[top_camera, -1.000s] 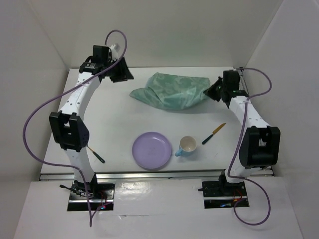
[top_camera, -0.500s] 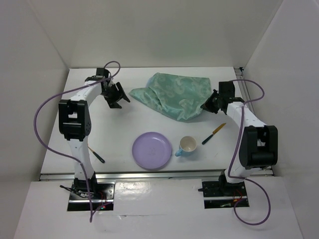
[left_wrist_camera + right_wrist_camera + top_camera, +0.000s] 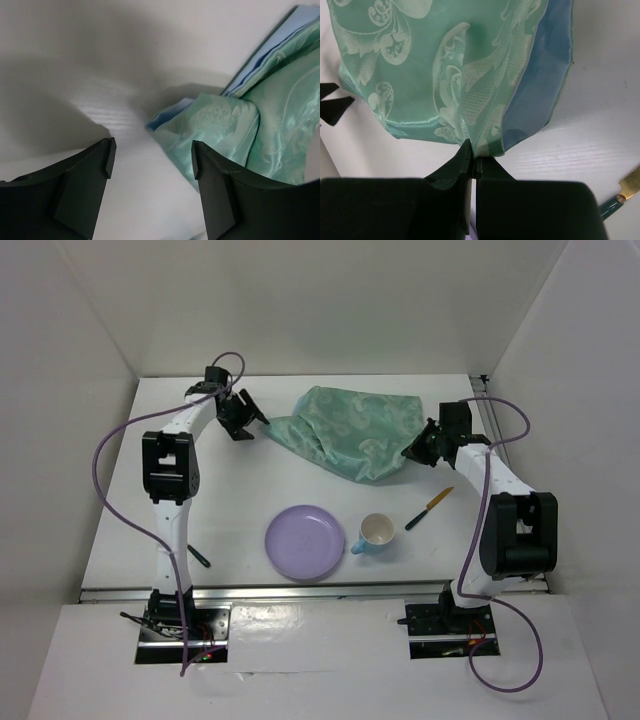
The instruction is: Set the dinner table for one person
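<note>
A dark-handled utensil [image 3: 199,558] lies half hidden — behind the left arm [image 3: 172,535].

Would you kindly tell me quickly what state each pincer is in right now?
Left pincer: open, holding nothing.
Right pincer: closed on the teal-green cloth edge.

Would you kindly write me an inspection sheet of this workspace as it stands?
Surface: white dinner table, flat.
Job's things: teal-green cloth crumpled at the far side; purple plate, mug and knife near the front; second utensil partly hidden behind the left arm.
Clutter: nothing seen.
Grippers: left gripper open at the cloth's left corner; right gripper shut on the cloth's right edge.
Cables: purple cables loop off both arms.
Surroundings: plain white walls.
</note>
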